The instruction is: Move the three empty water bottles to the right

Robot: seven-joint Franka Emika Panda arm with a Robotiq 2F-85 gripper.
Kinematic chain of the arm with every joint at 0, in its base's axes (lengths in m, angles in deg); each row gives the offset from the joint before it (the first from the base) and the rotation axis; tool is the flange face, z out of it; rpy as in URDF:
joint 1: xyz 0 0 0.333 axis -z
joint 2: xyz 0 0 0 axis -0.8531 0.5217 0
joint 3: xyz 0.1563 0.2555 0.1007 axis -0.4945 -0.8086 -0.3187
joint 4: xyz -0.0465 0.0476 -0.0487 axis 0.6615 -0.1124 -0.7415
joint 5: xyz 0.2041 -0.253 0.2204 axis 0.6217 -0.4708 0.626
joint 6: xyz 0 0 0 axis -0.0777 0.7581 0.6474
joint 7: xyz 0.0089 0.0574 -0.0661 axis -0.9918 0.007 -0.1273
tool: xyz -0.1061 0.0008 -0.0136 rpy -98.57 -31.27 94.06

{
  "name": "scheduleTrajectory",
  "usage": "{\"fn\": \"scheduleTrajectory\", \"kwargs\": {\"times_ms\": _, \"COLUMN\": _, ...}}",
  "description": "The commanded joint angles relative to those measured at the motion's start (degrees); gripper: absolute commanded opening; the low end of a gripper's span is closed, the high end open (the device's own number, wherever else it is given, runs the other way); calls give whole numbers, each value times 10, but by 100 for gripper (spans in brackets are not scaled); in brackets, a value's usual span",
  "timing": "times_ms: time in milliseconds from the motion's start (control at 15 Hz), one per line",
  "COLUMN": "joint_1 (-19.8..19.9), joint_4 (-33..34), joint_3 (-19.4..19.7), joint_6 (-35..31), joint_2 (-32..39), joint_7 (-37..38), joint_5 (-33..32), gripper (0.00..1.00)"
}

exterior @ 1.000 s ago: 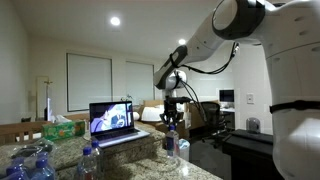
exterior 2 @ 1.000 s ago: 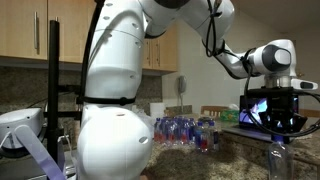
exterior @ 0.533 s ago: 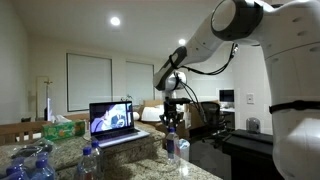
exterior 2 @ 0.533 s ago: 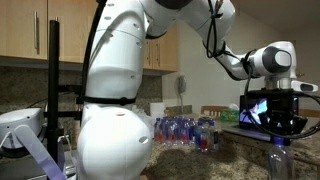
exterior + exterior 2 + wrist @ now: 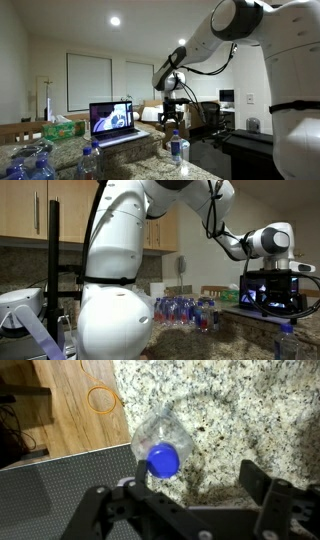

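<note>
We see the hand (image 5: 195,473) spread wide, gripping nothing, over a bottle (image 5: 162,458) standing on the tabletop (image 5: 250,405) beside the laptop (image 5: 112,120). Drop-off looks done; next, lift clear and fetch another bottle (image 5: 89,160).

Laptop (image 5: 112,120) is sitting open on the granite counter (image 5: 250,410), screen glowing. Green tissue box (image 5: 63,128) is standing near it. Yellow cord (image 5: 100,399) is lying on the wooden floor (image 5: 70,430).
</note>
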Motion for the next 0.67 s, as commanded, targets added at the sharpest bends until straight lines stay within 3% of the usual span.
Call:
{"fn": "scheduleTrajectory", "kwargs": {"times_ms": 0, "joint_1": 6, "joint_4": -9, "joint_3": -3, "joint_6": -13, "joint_2": -8, "joint_7": -19, "joint_5": 8, "gripper": 100}}
{"fn": "scheduleTrajectory", "kwargs": {"times_ms": 333, "joint_1": 1, "joint_4": -11, "joint_3": -7, "joint_6": -8, "joint_2": -25, "joint_7": -19, "joint_5": 0, "gripper": 100}}
{"fn": "scheduleTrajectory", "kwargs": {"times_ms": 600, "joint_1": -16, "joint_4": -11, "joint_3": -22, "joint_6": 12, "joint_2": -94, "joint_7": -6, "joint_5": -31, "gripper": 100}}
